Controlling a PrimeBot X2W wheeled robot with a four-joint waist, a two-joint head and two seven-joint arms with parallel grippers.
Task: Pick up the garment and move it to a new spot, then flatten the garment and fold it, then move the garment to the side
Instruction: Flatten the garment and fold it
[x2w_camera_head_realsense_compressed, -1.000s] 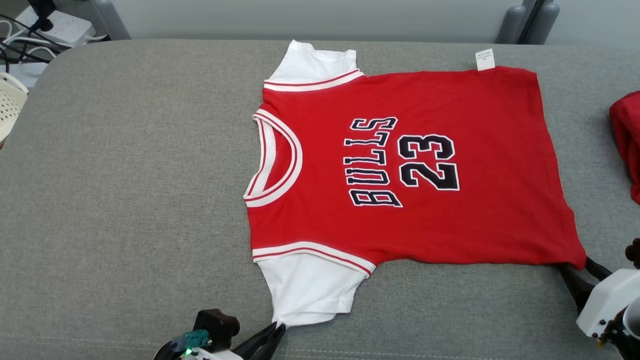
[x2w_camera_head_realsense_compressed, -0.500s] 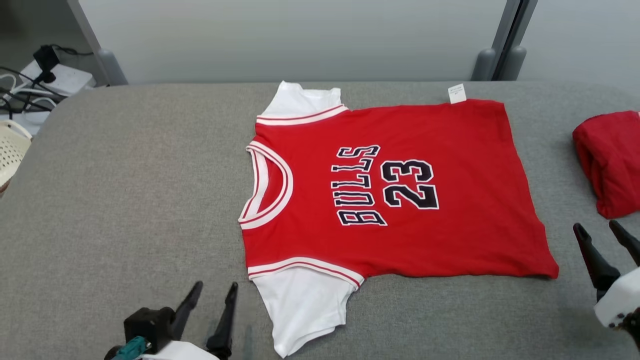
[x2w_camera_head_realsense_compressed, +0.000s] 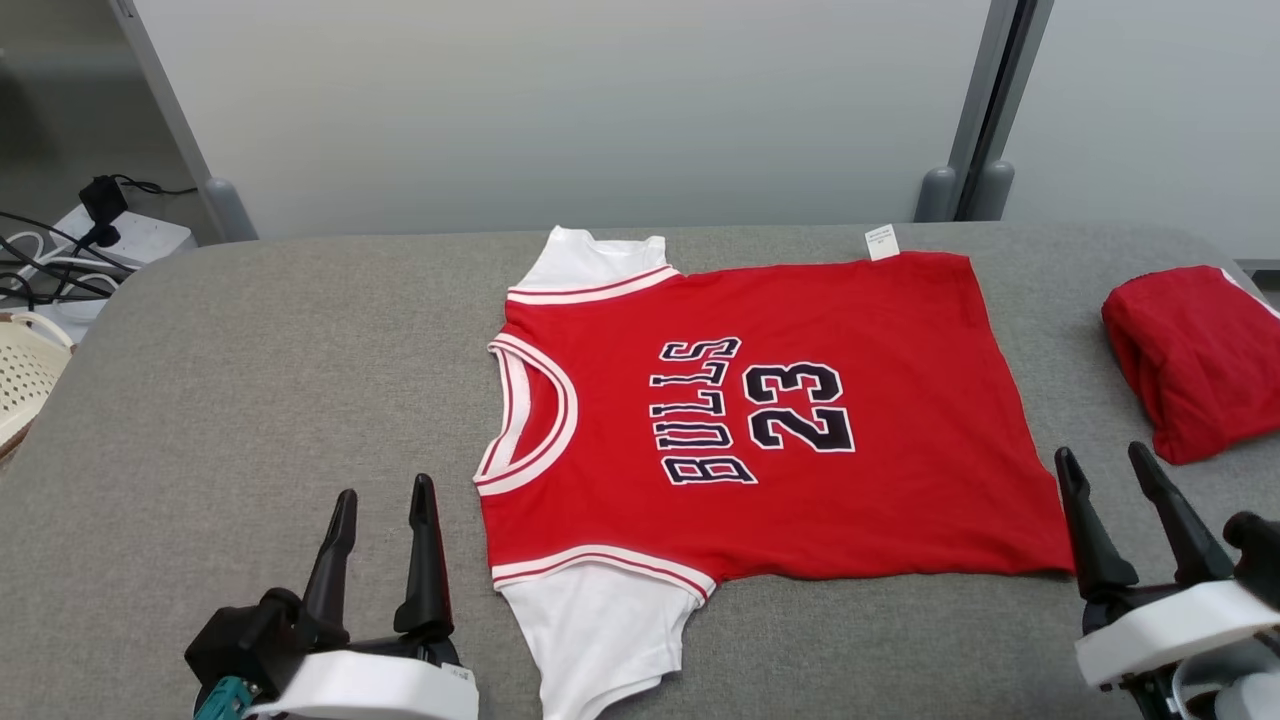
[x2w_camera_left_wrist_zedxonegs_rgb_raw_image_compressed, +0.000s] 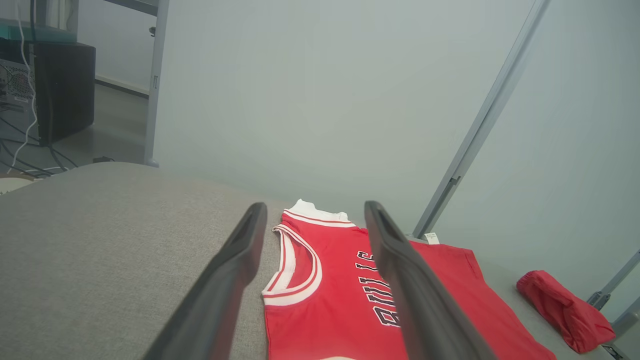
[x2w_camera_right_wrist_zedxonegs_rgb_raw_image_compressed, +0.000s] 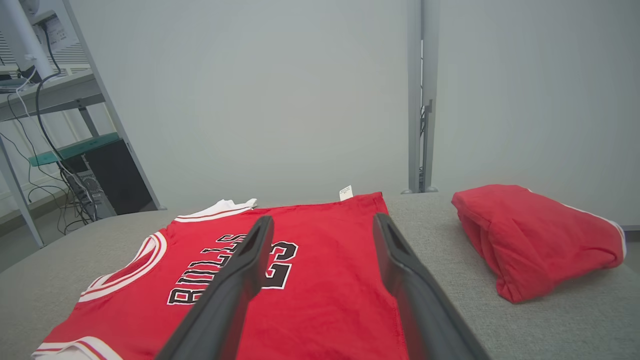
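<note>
The garment (x2w_camera_head_realsense_compressed: 800, 470) is a red jersey with white sleeves and "BULLS 23" on it, lying flat on the grey table (x2w_camera_head_realsense_compressed: 250, 400), neck toward the left. The left wrist view shows the garment (x2w_camera_left_wrist_zedxonegs_rgb_raw_image_compressed: 345, 305) past the fingers, and the right wrist view shows the garment (x2w_camera_right_wrist_zedxonegs_rgb_raw_image_compressed: 320, 290) below its fingers. My left gripper (x2w_camera_head_realsense_compressed: 385, 495) stands open, lifted off the table left of the near white sleeve, holding nothing. My right gripper (x2w_camera_head_realsense_compressed: 1105, 462) is open too, just right of the jersey's near hem corner, with nothing between its fingers.
A folded red garment (x2w_camera_head_realsense_compressed: 1190, 360) lies at the table's right edge, also seen as a red bundle (x2w_camera_right_wrist_zedxonegs_rgb_raw_image_compressed: 540, 240) in the right wrist view. A pale basket (x2w_camera_head_realsense_compressed: 25, 375) and cables (x2w_camera_head_realsense_compressed: 60, 270) sit off the table's left end. A grey wall stands behind.
Both grippers have let go of the jersey, the left off the near sleeve tip, the right off the near hem corner, opened and pulled back. The head camera has tilted up; the jersey lies still.
</note>
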